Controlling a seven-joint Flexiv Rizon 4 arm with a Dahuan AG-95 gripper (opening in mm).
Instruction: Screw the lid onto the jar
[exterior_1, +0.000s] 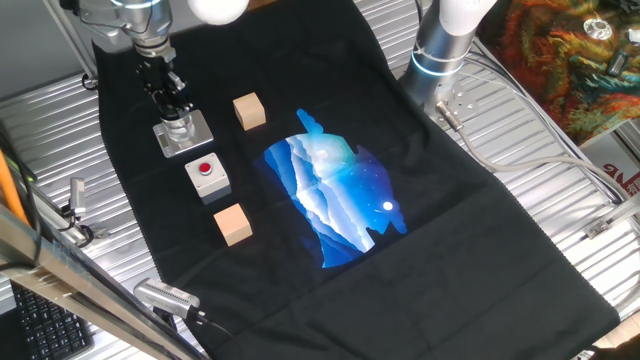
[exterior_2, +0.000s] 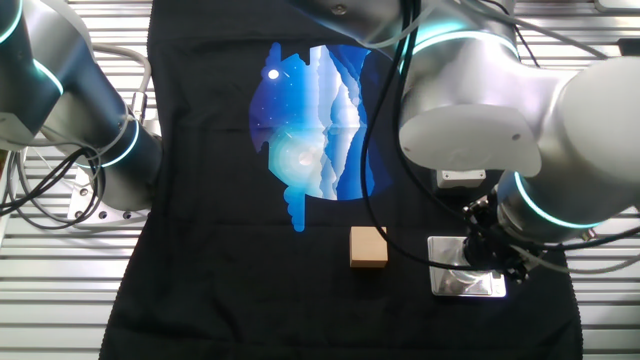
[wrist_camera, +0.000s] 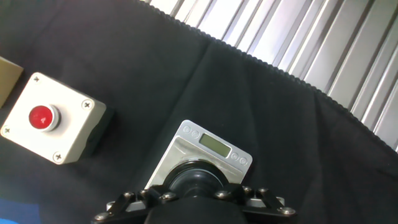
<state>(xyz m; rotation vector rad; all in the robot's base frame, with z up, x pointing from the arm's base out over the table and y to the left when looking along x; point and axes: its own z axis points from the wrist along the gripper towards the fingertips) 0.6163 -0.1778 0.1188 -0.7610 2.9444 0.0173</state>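
The jar (exterior_1: 178, 127) is a small pale cylinder standing on a grey square digital scale at the far left of the black cloth. My gripper (exterior_1: 171, 104) comes straight down onto the jar's top. In the hand view the round black lid (wrist_camera: 196, 177) sits between my fingers, which close against its sides, directly over the scale. The jar body is hidden under the lid there. From the other fixed view the arm covers the jar, and only the scale shows beneath my gripper (exterior_2: 493, 258).
A grey box with a red button (exterior_1: 207, 175) stands just in front of the jar. One wooden cube (exterior_1: 249, 111) lies to its right, another (exterior_1: 232, 223) nearer the front. A blue printed patch (exterior_1: 335, 195) marks the cloth's middle. Ribbed metal table surrounds the cloth.
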